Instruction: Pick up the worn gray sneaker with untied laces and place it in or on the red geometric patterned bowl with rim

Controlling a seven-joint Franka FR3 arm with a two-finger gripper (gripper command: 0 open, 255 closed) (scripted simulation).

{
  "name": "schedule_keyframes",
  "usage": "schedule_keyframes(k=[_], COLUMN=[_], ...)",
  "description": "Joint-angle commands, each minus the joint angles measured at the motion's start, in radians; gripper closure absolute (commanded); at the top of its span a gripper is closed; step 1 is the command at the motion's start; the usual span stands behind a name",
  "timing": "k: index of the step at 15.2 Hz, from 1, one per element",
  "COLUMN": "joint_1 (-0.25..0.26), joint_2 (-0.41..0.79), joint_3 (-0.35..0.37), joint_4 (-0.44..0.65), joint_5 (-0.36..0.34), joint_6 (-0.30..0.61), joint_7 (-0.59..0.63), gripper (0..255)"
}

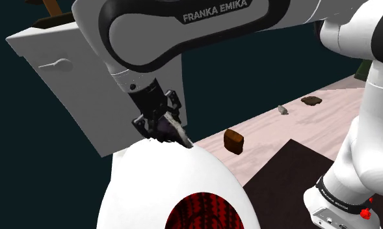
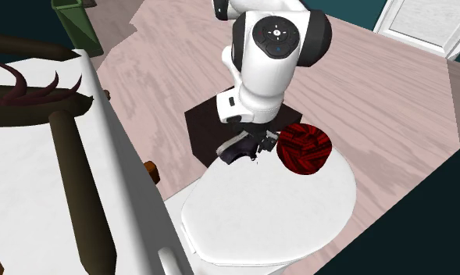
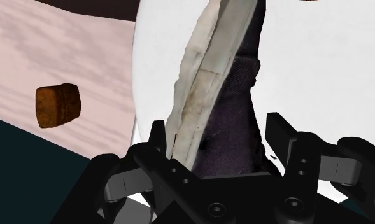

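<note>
The gripper (image 3: pixel 218 135) clasps the sneaker (image 3: pixel 202 76), seemingly near the bowl (image 2: pixel 304 148).

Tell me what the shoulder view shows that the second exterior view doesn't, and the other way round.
Shoulder view: a small grey thing and a dark lump lying on the pale floor. Second exterior view: a green bin and a white door. Both: the gripper shut on the sneaker, and the red bowl sitting on the white round top.
</note>
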Motion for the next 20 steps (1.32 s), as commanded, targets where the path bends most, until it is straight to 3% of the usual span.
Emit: schedule_keyframes(k=[1,8,16,20], joint_1=[0.005,0.048,0.120,0.128], joint_2=[-0.050,-0.194,-0.305,-0.312], joint_3=[0.014,0.069,0.143,0.151], joint_4=[-0.065,-0.224,-0.324,-0.369], joint_5=[0.029,0.127,0.228,0.237], joint_6=[0.020,0.054,0.068,0.109], joint_7=[0.025,0.120,0.250,0.262], gripper=[255,255,255,255])
